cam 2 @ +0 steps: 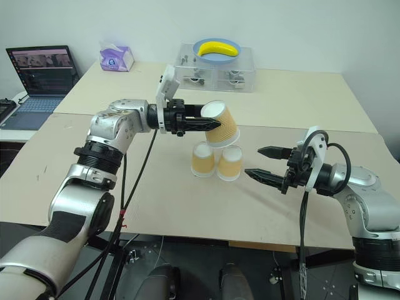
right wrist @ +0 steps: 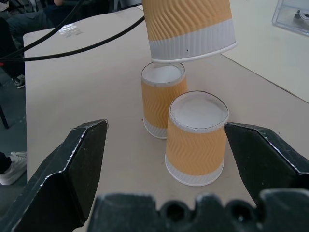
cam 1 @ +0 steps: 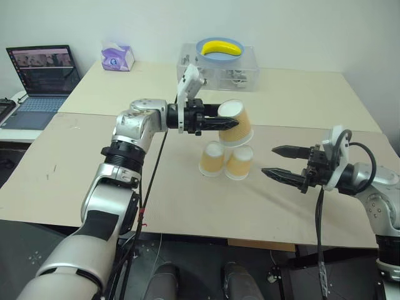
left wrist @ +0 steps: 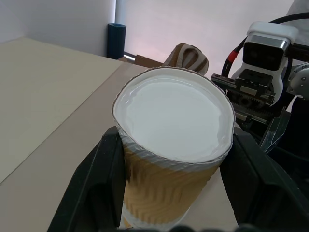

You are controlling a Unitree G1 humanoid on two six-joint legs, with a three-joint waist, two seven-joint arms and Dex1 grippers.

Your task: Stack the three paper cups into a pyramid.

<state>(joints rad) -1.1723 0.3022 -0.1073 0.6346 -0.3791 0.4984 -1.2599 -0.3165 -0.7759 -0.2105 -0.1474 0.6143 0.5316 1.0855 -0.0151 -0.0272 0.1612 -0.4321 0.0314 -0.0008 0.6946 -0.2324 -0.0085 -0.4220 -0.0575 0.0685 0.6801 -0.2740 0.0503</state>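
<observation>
Two paper cups (cam 1: 212, 159) (cam 1: 239, 162) stand upside down, side by side, on the tan table (cam 1: 187, 200). The third paper cup (cam 1: 236, 124) is also upside down and slightly tilted, with my left gripper (cam 1: 226, 120) shut on its sides. Its white rim hangs just over the tops of the two standing cups; I cannot tell whether it touches them. In the left wrist view its white base (left wrist: 174, 121) faces me between the black fingers (left wrist: 96, 183). My right gripper (cam 1: 269, 160) is open and empty, level, just to the right of the standing cups (right wrist: 197, 140).
At the back stand a clear box (cam 1: 219, 65) with a banana (cam 1: 222, 47) on a blue plate, a tissue box (cam 1: 117, 57), and a laptop (cam 1: 44, 72) at far left. A black cable (cam 1: 153, 169) hangs from my left arm.
</observation>
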